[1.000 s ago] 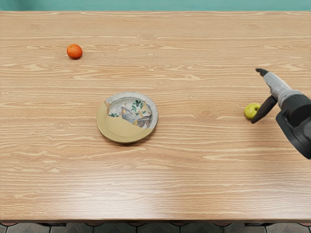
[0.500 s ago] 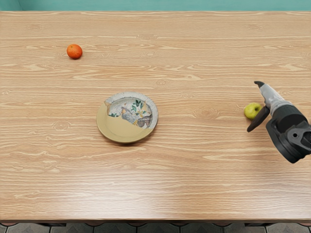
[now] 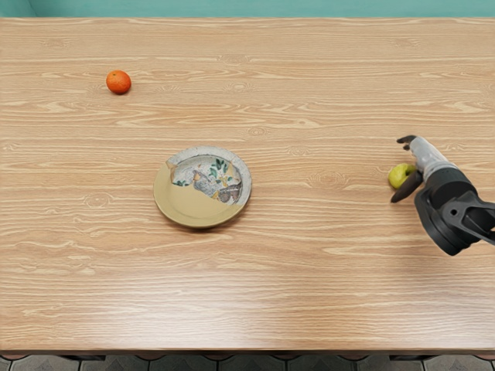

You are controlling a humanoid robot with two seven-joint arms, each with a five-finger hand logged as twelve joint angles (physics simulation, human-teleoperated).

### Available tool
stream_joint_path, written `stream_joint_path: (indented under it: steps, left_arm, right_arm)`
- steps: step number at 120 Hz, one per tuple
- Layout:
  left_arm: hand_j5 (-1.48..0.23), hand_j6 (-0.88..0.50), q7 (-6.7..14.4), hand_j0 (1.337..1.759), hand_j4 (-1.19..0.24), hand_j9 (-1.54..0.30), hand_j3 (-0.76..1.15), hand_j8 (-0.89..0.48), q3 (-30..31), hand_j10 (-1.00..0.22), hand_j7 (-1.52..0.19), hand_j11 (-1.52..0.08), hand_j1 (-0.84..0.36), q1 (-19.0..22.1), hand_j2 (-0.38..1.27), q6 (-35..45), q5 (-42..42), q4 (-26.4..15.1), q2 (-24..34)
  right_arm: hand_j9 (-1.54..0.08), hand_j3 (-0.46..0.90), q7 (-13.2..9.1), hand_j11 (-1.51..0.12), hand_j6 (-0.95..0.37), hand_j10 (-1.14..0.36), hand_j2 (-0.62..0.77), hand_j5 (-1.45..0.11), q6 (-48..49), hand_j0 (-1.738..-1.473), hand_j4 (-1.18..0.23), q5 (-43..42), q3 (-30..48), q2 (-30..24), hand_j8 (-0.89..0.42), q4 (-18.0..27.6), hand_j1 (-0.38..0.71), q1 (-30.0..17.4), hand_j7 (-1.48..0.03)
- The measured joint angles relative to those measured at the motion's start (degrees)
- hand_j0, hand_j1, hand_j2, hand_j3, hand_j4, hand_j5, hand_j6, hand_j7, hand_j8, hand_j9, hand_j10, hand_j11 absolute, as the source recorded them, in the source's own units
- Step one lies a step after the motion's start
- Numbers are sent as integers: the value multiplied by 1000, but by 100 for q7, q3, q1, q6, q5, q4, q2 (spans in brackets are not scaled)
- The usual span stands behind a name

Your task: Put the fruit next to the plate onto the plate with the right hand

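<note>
Up in the upper left of the frame sits an orange point(image 3: 118, 81), well apart from everything else. Left of centre, the plate point(image 3: 182, 205) carries no fruit, so I judge the job barely begun. At the right, the green fruit point(image 3: 397, 175) rests on the counter point(image 3: 309, 270), and my right hand point(image 3: 424, 161) is spread wide around it, not clamped. Grasp, lift and carry remain. Bare counter lies between fruit and plate; the counter's near edge is well below that route.
</note>
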Motion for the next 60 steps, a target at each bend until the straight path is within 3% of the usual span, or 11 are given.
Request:
stream_joint_path:
  steps: [60]
  left_arm:
    - [0, 0, -1, 1658, 0, 0, 0, 0, 0, 0, 0, 0, 349, 0, 0, 1, 0, 1, 0]
  right_arm:
    - [-500, 0, 0, -500, -388, -387, -73, -500, 16, -1658, -386, 24, 16, -274, -387, 332, 110, 5, -500]
